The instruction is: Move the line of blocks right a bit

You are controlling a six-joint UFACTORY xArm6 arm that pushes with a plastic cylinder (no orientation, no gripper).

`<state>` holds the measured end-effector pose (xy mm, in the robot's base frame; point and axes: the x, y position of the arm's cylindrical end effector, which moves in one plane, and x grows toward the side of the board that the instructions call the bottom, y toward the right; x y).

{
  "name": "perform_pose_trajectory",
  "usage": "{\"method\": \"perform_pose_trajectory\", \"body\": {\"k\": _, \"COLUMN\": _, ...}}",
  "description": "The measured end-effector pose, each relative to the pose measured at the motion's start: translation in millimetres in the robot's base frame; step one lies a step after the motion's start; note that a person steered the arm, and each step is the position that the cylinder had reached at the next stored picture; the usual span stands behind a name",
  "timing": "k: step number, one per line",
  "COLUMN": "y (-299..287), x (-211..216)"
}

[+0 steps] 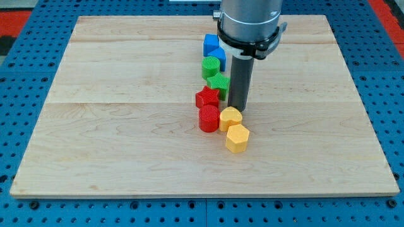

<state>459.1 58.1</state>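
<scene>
A line of blocks runs down the middle of the wooden board (126, 126). From the view's top: a blue cube (211, 43), a second blue block (218, 58), a green cylinder (211, 67), a green star (218, 83), a red star (207, 98), a red cylinder (209, 118), a yellow heart-shaped block (230, 118) and a yellow hexagon (237, 138). My tip (238, 109) stands just right of the green star and red star and just above the yellow heart, close to or touching them.
The board lies on a blue perforated table (25, 75). The arm's grey body (249, 25) hangs over the board's top middle and hides part of it.
</scene>
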Motion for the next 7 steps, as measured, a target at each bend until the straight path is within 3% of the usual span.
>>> {"method": "perform_pose_trajectory", "body": {"k": 2, "y": 0, "x": 7}}
{"method": "perform_pose_trajectory", "body": {"k": 3, "y": 21, "x": -27}}
{"method": "perform_pose_trajectory", "body": {"k": 4, "y": 79, "x": -41}}
{"method": "perform_pose_trajectory", "body": {"k": 6, "y": 172, "x": 47}}
{"method": "perform_pose_trajectory", "body": {"k": 7, "y": 170, "x": 98}}
